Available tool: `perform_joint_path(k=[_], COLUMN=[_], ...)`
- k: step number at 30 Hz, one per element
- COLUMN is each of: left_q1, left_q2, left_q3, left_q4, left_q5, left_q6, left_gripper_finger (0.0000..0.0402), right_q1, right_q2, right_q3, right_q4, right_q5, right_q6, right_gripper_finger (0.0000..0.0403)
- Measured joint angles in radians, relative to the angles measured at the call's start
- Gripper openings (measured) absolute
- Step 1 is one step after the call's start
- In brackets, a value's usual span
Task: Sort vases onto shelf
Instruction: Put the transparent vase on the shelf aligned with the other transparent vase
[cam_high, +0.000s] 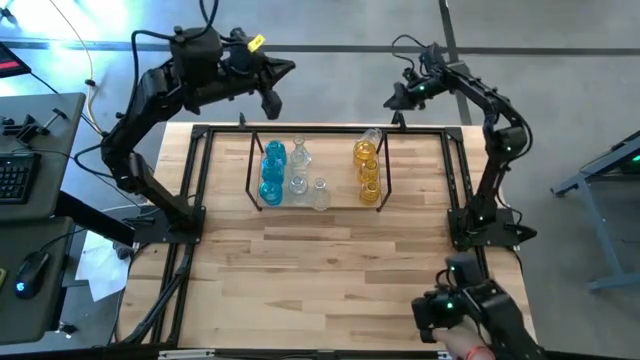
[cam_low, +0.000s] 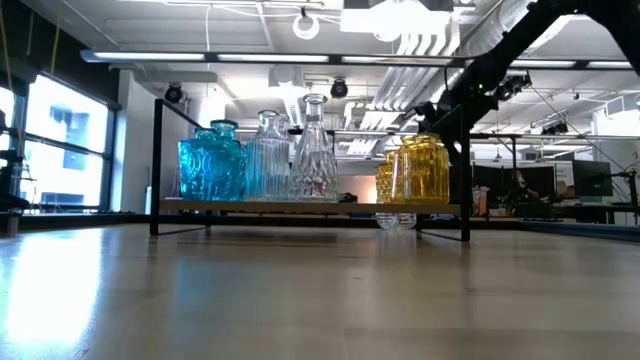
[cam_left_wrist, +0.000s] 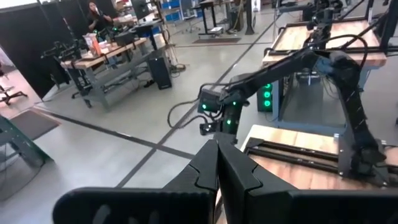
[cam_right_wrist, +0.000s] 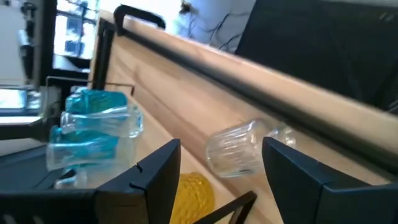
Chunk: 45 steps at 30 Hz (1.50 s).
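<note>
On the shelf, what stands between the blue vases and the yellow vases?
Clear glass vases stand between the blue vases and yellow vases, seen in the high view.

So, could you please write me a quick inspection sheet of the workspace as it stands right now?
Surface: light wood table, black frame round it.
Job's things: blue vases, clear vases and amber vases grouped by colour on the shelf; one clear vase lies tipped behind the amber ones.
Clutter: nothing seen on the table.
Grippers: left gripper raised off the far edge, fingers shut; right gripper above the shelf's amber end, fingers open, empty.
Cables: loops on both arms.
Surroundings: desk with keyboard beside the table; workshop benches beyond.
</note>
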Motion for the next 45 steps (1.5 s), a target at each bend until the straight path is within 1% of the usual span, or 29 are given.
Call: perform_joint_path(k=[6, 12, 15, 17, 22, 27, 41, 45], left_q1=[0.0, 0.0, 0.0, 0.0, 0.0, 0.0, -0.004, -0.005], left_q2=[0.0, 0.0, 0.0, 0.0, 0.0, 0.0, 0.0, 0.0], left_q3=[0.0, 0.0, 0.0, 0.0, 0.0, 0.0, 0.0, 0.0], left_q4=[-0.006, -0.004, -0.004, -0.004, -0.004, -0.002, 0.002, 0.013], left_q5=[0.0, 0.0, -0.003, -0.003, -0.003, -0.003, -0.003, -0.003], left_q6=[-0.021, -0.055, -0.082, -0.104, -0.149, -0.192, -0.275, -0.279], left_gripper_finger=[0.0001, 0.0001, 0.0001, 0.0001, 0.0001, 0.0001, 0.0001, 0.0001], right_q1=[-0.006, -0.014, -0.021, -0.026, -0.026, -0.015, 0.001, 0.003], right_q2=[0.079, 0.141, 0.166, 0.179, 0.215, 0.25, 0.292, 0.292], right_q3=[-0.001, -0.001, -0.001, -0.001, -0.001, 0.0, 0.001, 0.001], right_q4=[-0.041, -0.087, -0.087, -0.087, -0.086, -0.084, -0.004, 0.04], right_q5=[-0.125, -0.093, -0.028, -0.017, -0.031, -0.102, -0.11, -0.129], right_q6=[-0.028, -0.094, -0.123, -0.139, -0.181, -0.209, -0.219, -0.195], right_gripper_finger=[0.0209, 0.0209, 0.0209, 0.0209, 0.0209, 0.0209, 0.0209, 0.0209])
